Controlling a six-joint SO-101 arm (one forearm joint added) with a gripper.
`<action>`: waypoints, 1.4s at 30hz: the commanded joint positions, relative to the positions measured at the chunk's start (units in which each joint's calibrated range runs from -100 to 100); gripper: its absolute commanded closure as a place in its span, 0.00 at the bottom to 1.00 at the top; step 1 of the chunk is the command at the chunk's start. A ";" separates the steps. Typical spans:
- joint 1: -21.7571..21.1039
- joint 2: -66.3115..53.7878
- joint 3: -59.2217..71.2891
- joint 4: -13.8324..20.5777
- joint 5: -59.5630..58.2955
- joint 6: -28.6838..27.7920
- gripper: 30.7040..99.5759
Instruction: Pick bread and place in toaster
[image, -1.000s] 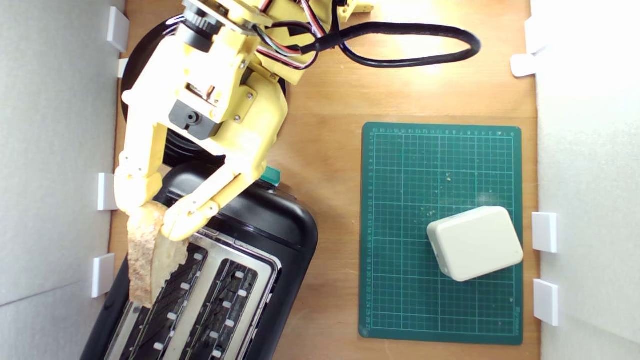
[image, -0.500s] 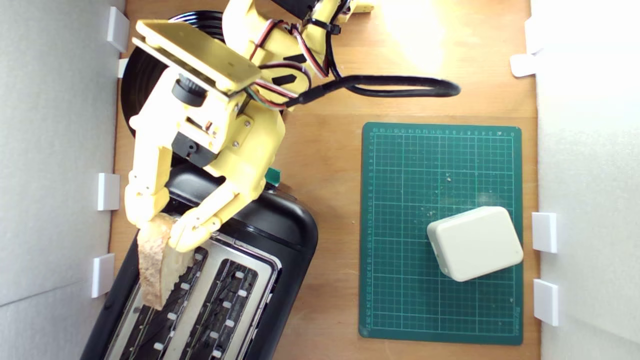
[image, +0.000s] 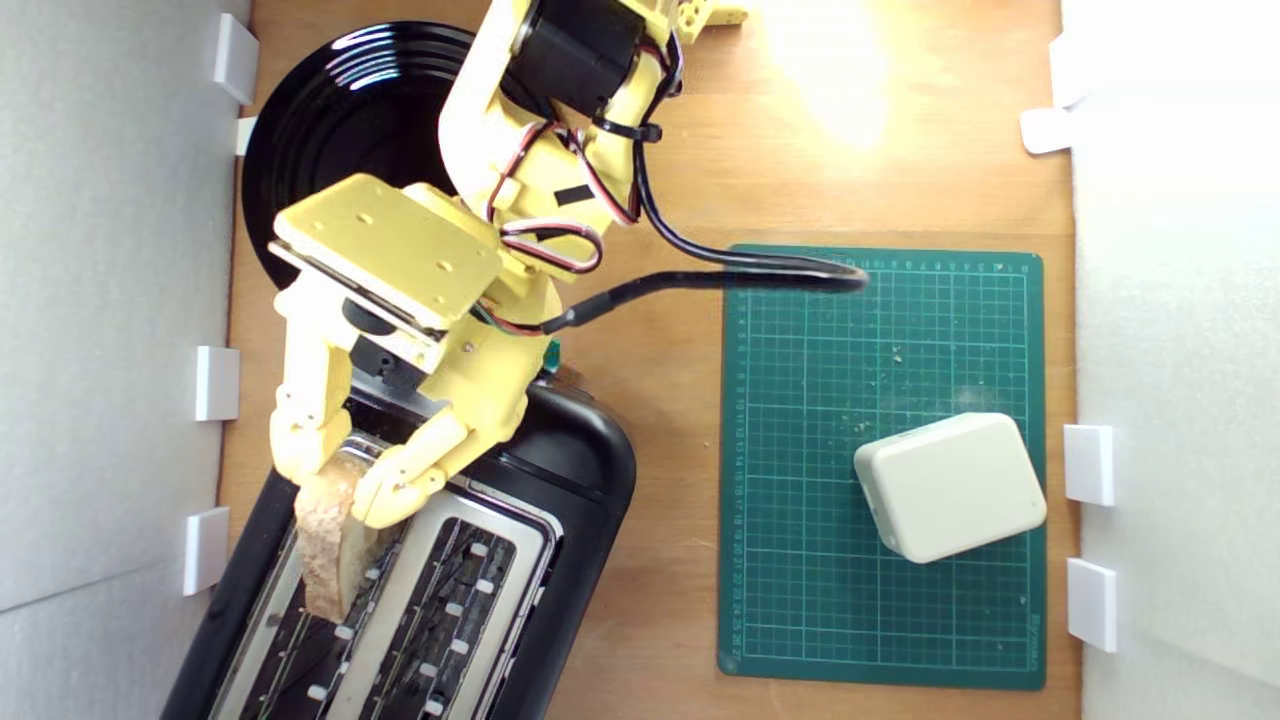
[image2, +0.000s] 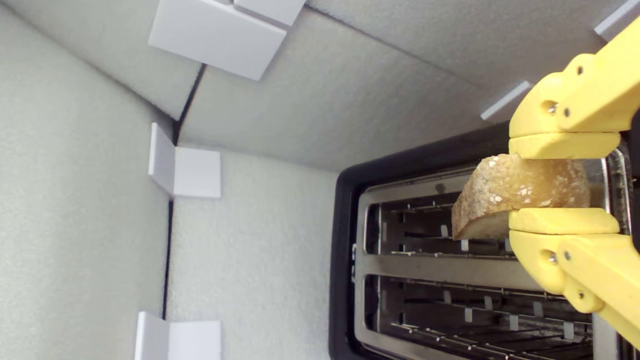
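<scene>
The claw (image: 340, 478) is pinching the bread (image: 332, 545) edge-up. It is hanging at the toaster's (image: 560, 470) nine-o'clock slot, ready for dropping in.

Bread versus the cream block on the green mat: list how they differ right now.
The bread is rough, brown-crusted and wedge-shaped; the cream block is smooth, plain and rounded-rectangular. The bread is pinched edge-up in the gripper over the toaster, at the slot nearer the exterior view's left; the block lies flat on the green mat, untouched. Both look similar in size.

Wooden table (image: 660, 180), black toaster (image: 570, 470), black plate (image: 340, 110), green cutting mat (image: 800, 560) under cream block (image: 950, 485)
</scene>
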 joint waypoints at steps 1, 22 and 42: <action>2.54 0.35 -3.04 -0.03 -3.31 -0.16 0.63; 4.31 9.41 -3.04 -1.39 -9.28 -2.62 0.55; 0.93 -0.07 -3.04 -5.56 -9.28 -2.21 0.30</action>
